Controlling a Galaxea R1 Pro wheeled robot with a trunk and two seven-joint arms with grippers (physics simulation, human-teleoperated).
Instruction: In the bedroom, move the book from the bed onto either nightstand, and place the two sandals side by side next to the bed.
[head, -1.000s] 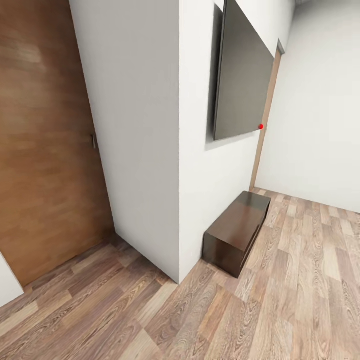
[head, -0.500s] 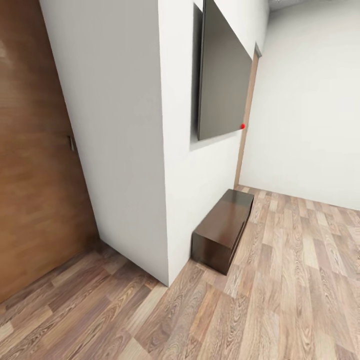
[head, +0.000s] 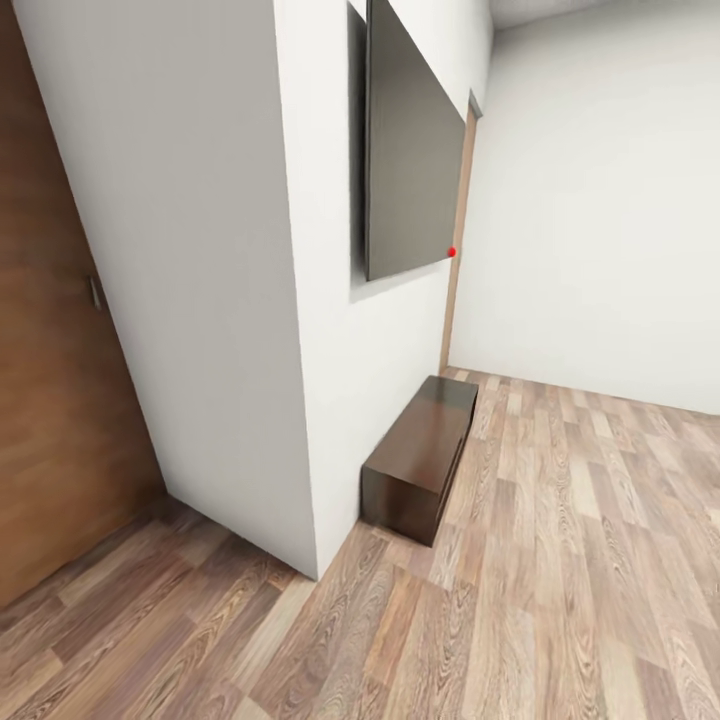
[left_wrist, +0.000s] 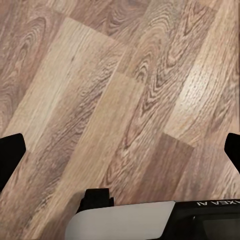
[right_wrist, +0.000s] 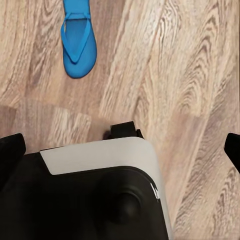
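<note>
One bright blue sandal (right_wrist: 77, 45) lies flat on the wood-plank floor in the right wrist view, beyond my right gripper (right_wrist: 120, 150). That gripper is open, its dark fingertips (right_wrist: 11, 150) spread wide with nothing between them. My left gripper (left_wrist: 120, 155) is open too, hanging over bare floor planks (left_wrist: 100, 90). The book, the bed, the nightstand and the second sandal are out of view.
A white wall corner (head: 300, 400) juts out ahead. A dark wall-mounted TV (head: 410, 160) hangs above a long low dark TV cabinet (head: 420, 455). A brown wooden door (head: 50, 420) stands at the left. Wood floor (head: 580, 560) stretches right toward a white wall.
The head camera has swung to the right: wall corner, TV and cabinet have slid left in the picture and more of the right-hand wall shows.
</note>
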